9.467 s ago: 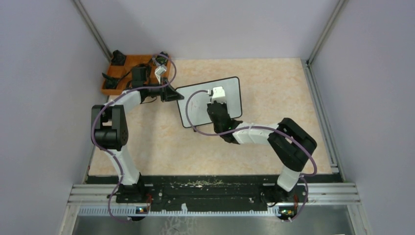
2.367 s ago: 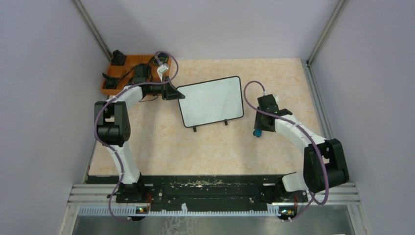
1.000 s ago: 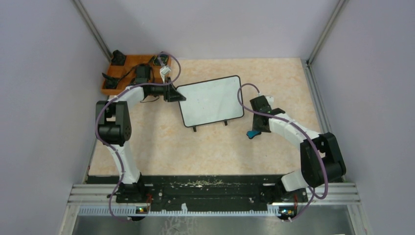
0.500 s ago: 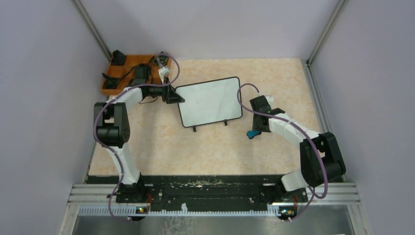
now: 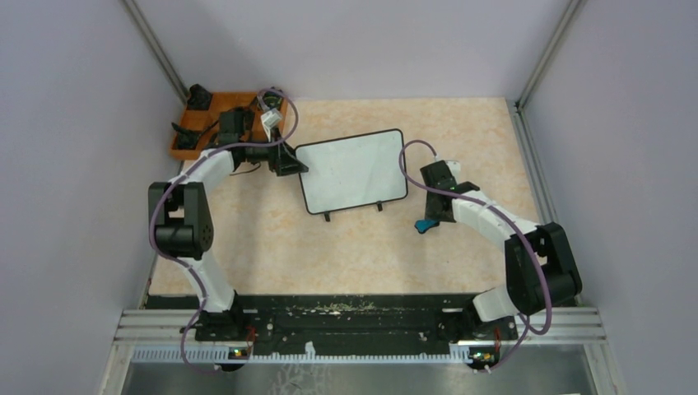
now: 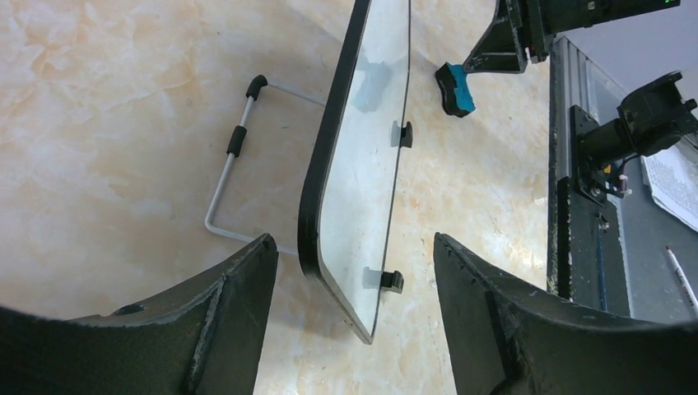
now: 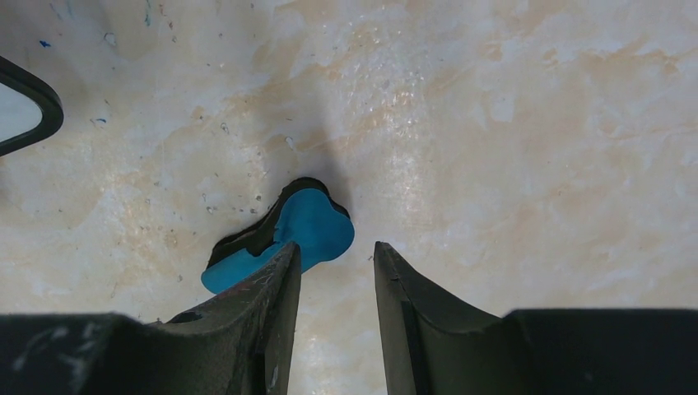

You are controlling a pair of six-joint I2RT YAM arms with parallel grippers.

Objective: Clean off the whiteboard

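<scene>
- Left end effector (image 6: pixel 352 243): jaws apart, straddling the left edge of the whiteboard (image 5: pixel 354 171), not pinching it.
- Right end effector (image 7: pixel 336 251): jaws apart; blue eraser (image 7: pixel 309 230) lies on the worktop (image 5: pixel 329 255) at its fingertips.
- Whiteboard: propped mid-worktop, looks clean to me.
- Step, as I judge it: letting go. Next I'd back both arms off without tipping the board.
</scene>
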